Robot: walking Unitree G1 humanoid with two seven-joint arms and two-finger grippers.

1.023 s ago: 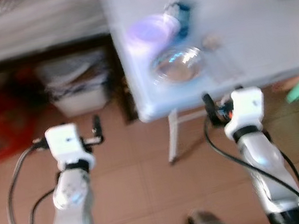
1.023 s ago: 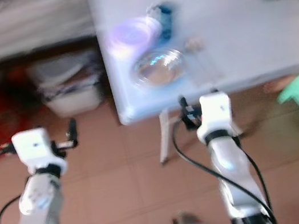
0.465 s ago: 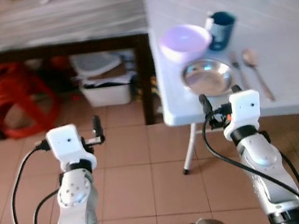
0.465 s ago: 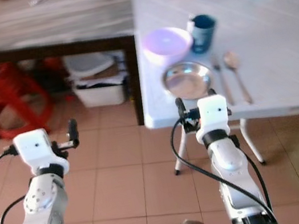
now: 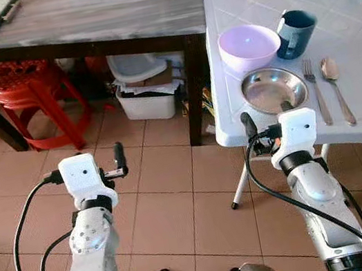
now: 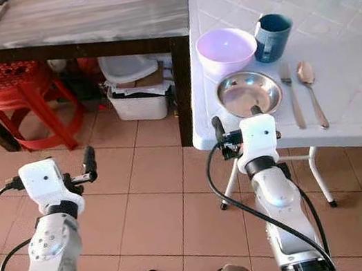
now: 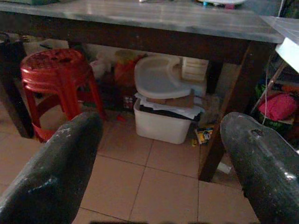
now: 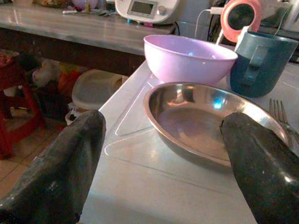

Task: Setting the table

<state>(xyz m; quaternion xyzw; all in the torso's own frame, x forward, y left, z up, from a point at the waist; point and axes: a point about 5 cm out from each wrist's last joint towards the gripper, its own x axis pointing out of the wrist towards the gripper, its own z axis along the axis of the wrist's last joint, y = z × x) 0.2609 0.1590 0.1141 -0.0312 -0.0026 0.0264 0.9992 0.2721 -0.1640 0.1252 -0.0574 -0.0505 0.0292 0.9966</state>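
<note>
The steel plate (image 6: 248, 92) lies at the near corner of the white table (image 6: 360, 76), with the purple bowl (image 6: 226, 50) just behind it, the blue mug (image 6: 272, 37) beside the bowl, and a fork (image 6: 292, 95) and spoon (image 6: 310, 90) on the plate's far side from the corner. The right gripper (image 8: 161, 154) hovers at the table edge just before the plate, fingers spread wide and holding nothing; the left gripper (image 7: 161, 158) is likewise released, out over the floor well away from the plate, facing a red stool (image 7: 58, 77) and a white bin (image 7: 166, 119). To take the plate well (its rim is low and slick), I judge the right fingers should come in level and straddle the near rim. The table's far side is cut off, so what remains to be set cannot be told.
</note>
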